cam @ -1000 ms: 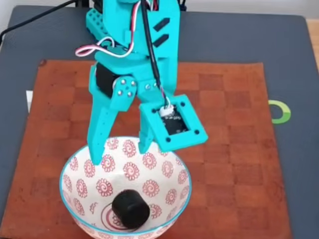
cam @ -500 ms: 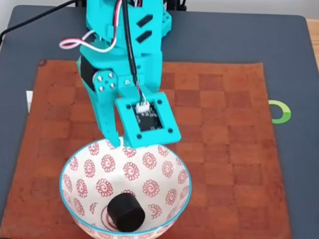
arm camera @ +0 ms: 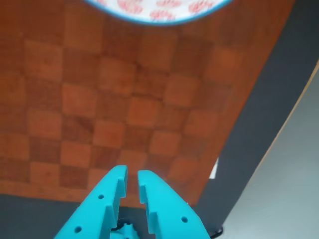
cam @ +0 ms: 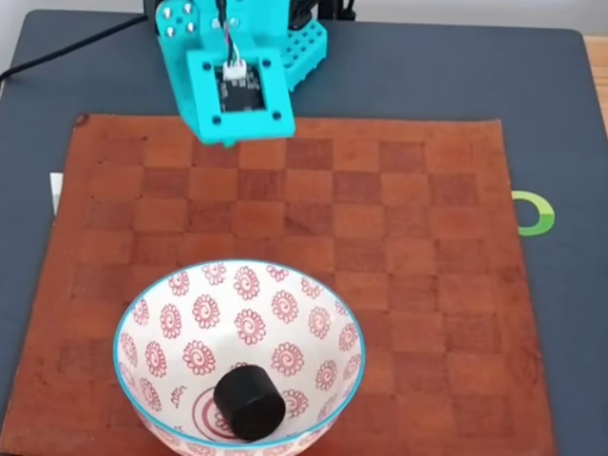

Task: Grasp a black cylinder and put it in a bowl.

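The black cylinder [cam: 249,404] lies inside the bowl [cam: 157,323], near its red ringed centre, at the bottom left of the fixed view. The bowl is white with red spiral flowers and a light blue rim. In the wrist view a slice of the bowl [arm camera: 159,12] shows at the top edge. My teal gripper [arm camera: 131,174] is shut with nothing between its fingers, over the chequered mat and well away from the bowl. In the fixed view the arm's camera mount [cam: 237,90] sits at the far edge of the mat and hides the fingers.
A brown chequered mat [cam: 408,285] lies on a dark grey pad [cam: 551,114]. A green ring mark [cam: 534,214] is on the pad at the right. A white slip [cam: 54,190] pokes out at the mat's left edge. A black cable [cam: 66,47] runs top left.
The arm has pulled back from above the bowl to the far edge of the mat, and its fingers have come together. The cylinder stays in the bowl.
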{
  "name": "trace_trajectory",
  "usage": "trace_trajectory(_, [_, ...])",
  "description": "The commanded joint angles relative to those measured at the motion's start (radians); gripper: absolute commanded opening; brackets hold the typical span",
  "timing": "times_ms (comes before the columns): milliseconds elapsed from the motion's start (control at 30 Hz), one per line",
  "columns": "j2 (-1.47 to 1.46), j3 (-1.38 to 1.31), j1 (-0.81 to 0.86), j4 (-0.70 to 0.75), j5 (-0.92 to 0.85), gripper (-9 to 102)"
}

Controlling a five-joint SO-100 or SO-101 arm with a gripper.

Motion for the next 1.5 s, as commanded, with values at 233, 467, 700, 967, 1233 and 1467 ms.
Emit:
trace_trajectory(233, [0.462,0.462,-0.101,-0.091,0.152,0])
trace_trajectory(467, [0.709,0.701,-0.138,-0.153,0.222,0])
trace_trajectory(700, [0.931,0.851,-0.138,-0.176,0.285,0])
trace_trajectory(967, [1.098,1.063,-0.14,-0.319,0.324,0])
trace_trajectory(1233, [1.246,1.173,-0.14,-0.337,0.325,0])
trace_trajectory(1467, [1.424,1.244,-0.138,-0.328,0.325,0])
